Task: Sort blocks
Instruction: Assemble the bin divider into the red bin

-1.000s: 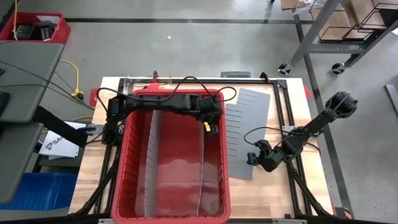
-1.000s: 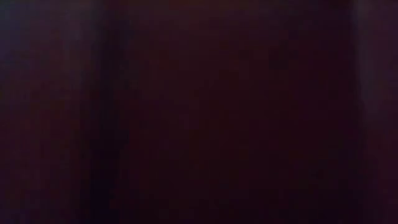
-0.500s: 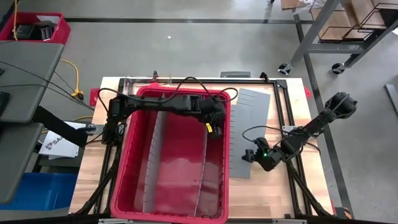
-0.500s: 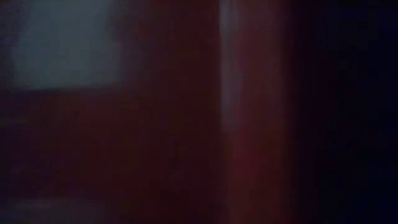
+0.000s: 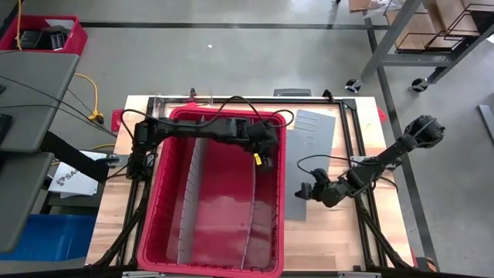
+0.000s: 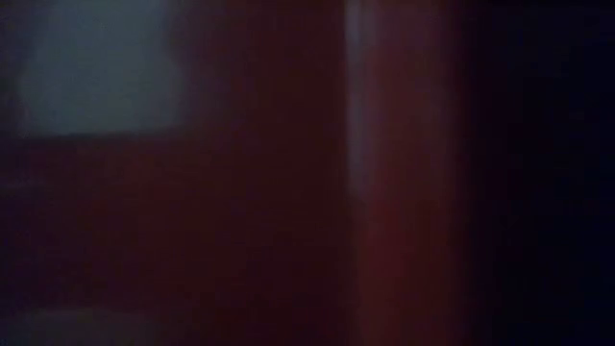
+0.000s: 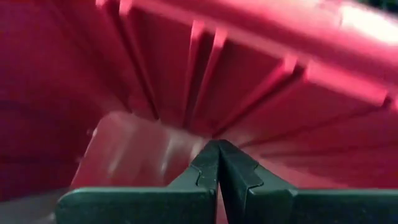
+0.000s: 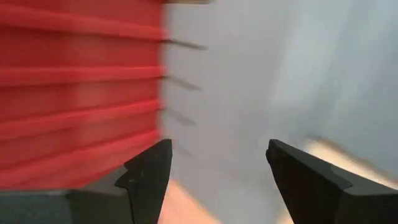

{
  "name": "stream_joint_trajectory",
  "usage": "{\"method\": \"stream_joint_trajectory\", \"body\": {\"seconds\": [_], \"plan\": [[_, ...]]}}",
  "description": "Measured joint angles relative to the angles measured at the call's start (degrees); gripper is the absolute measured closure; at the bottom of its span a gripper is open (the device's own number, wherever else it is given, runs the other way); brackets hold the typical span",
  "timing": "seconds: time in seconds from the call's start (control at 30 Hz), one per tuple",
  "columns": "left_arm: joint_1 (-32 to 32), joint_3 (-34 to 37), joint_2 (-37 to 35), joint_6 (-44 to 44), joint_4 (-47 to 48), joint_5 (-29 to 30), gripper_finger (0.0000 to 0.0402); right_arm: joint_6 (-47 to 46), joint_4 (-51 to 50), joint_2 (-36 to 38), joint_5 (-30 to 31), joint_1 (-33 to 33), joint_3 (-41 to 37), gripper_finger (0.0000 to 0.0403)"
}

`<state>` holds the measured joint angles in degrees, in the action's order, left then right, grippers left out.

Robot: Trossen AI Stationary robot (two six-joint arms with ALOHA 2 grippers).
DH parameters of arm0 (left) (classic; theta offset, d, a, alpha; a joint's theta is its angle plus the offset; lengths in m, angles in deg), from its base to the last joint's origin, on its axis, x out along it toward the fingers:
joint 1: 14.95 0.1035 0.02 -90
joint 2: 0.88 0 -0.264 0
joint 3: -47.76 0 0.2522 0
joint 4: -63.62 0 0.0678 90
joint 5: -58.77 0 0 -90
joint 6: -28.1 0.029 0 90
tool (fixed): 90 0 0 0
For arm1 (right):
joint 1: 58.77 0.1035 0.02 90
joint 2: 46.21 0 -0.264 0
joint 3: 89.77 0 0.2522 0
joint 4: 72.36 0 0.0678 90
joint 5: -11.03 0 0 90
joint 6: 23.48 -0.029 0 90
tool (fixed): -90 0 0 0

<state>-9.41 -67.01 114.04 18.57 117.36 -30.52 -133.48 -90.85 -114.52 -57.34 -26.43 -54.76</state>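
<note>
No blocks show in any view. A large red bin [image 5: 224, 113] covers the table's middle, with two grey dividers [image 5: 187, 193] standing in it. My left gripper [image 5: 264, 157] reaches into the bin at the far part of its right wall and is shut [image 7: 217, 152], with nothing between its fingers. My right gripper [image 5: 307, 190] hovers open [image 8: 214, 168] over the flat grey slotted sheets [image 5: 312, 147], just right of the bin's ribbed outer wall [image 8: 74, 93]. The low view shows only a dark red blur. My left gripper's shut fingertips [image 7: 208, 163] slant down high beside the bin's ribbed inner right wall [image 7: 205, 81]. I cannot tell whether they touch the wall.
Black frame rails [image 5: 349, 147] run along the table's right side and a black cable [image 5: 312, 160] loops over the grey sheets. Bare wood [image 5: 378, 208] lies right of the rails. The sheets lie flat against the bin's right side.
The bin has turned a little: its far end has swung toward the table's right and far edges, while its near end stays put. My right gripper has gone left toward the bin over the grey sheet and tipped. The low view has lightened at its left.
</note>
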Motion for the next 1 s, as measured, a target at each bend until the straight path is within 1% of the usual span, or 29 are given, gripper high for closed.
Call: {"method": "stream_joint_trajectory", "body": {"seconds": [0.13,0.2,0.3,0.5,0.63,0.73,0.87,1.0], "plan": [[-0.1,-0.1,0.0,1.5,3.1,0.1,0.0401,-4.6,-7.5,-0.6,-2.8,0.0,0.0,0.0149],[-0.2,-0.1,0.0,1.6,3.0,0.0,0.0401,-5.0,-7.8,-1.6,-3.4,-0.1,0.1,0.0154],[-0.2,-0.1,0.0,1.3,2.8,0.2,0.0402,-5.3,-3.5,-4.8,-2.3,-0.2,0.2,0.0160],[-0.2,-0.3,1.5,0.8,2.0,1.2,0.0402,-3.1,11.7,-14.1,-1.2,-2.3,0.4,0.0165],[-0.3,-0.3,2.4,0.6,2.6,2.4,0.0402,-1.8,19.5,-16.4,4.1,-3.3,0.1,0.0165],[-0.5,-0.3,2.8,0.8,2.7,2.9,0.0402,0.8,21.8,-16.7,7.3,-3.9,-0.2,0.0164],[-0.6,-0.2,2.9,0.8,2.5,3.2,0.0402,2.2,22.2,-16.7,7.9,-4.7,0.2,0.0166],[-0.7,-0.2,2.9,0.6,2.5,3.0,0.0402,6.9,23.7,-16.8,9.7,-6.1,1.6,0.0190]]}}
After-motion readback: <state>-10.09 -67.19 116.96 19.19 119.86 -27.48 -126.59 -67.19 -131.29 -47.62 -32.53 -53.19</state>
